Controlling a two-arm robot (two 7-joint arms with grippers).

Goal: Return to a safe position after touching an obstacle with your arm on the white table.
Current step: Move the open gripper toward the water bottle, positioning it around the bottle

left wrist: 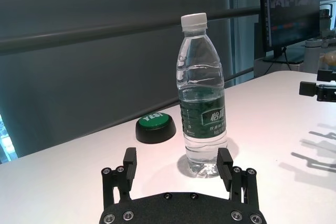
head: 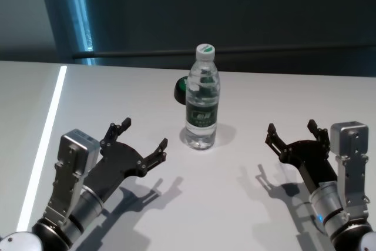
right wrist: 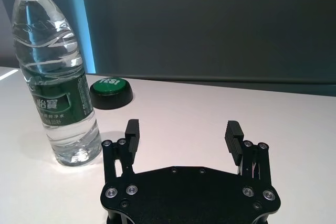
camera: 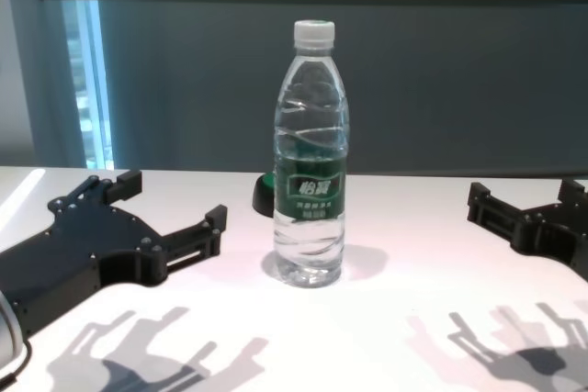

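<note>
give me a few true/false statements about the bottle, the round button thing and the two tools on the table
1. The water bottle stands upright on the white table. True.
2. The left tool is clamped on the bottle. False: it is open and apart from the bottle.
3. The black-and-green button lies behind the bottle, farther from the robot. True.
4. The bottle's cap is off. False: the white cap is on.
5. The right tool holds the button. False: it is open and empty.

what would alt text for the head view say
A capped water bottle stands upright mid white table, a round black-and-green button just behind it. The open left gripper and open right gripper flank it, touching nothing.
</note>
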